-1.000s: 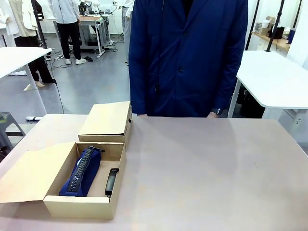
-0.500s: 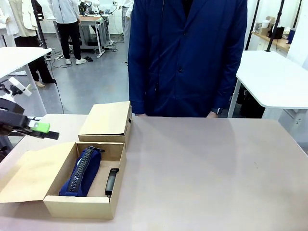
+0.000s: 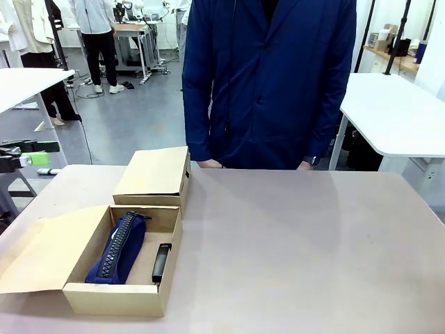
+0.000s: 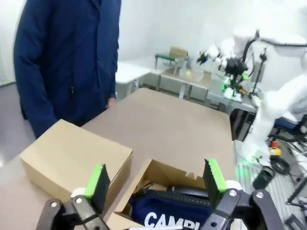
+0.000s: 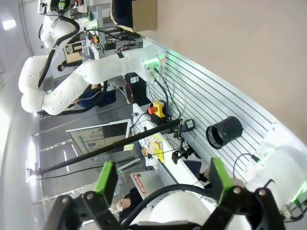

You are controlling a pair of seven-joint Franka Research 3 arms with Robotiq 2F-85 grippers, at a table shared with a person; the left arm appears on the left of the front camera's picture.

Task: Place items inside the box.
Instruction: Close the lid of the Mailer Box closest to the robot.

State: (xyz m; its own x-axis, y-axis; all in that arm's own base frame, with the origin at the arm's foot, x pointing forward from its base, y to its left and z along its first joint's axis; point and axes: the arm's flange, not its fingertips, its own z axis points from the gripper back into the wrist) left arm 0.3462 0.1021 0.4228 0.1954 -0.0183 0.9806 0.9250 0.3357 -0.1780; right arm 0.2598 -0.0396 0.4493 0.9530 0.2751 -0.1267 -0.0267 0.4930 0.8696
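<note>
1. Lying open at the lower left of the front view, the box (image 3: 118, 296) is a shallow rectangle of matte tan cardboard, its hinged flap lid (image 3: 42, 254) folded flat out to the left.
2. Inside it, the navy fabric pencil case (image 3: 118, 249) lies lengthwise along the left half, soft and rounded, with a black zipper running down its top.
3. To the right of the case, against the box's right wall, sits a slim black item (image 3: 161, 262), hard and glossy; I cannot tell which kind of desk thing it is.
4. Just beyond the box stands a smaller cardboard box (image 3: 154, 174), closed, with a smooth flat top; the two look to be touching or nearly so.
5. The surface (image 3: 313, 243) is a plain, dull pinkish-beige sheet, bare across the middle and right.
6. At the left edge of the front view, part of the left pincer (image 3: 31, 152) shows black with a green pad, held well above the surface.
7. In the left wrist view the left pincer (image 4: 156, 179) stands spread wide and empty off to the left of the box, with white lettering on the navy case in view.
8. In the right wrist view the right pincer (image 5: 160, 179) is also spread wide, gripping nothing.
9. A person in a dark blue buttoned coat (image 3: 271, 76) stands at the far edge.
</note>
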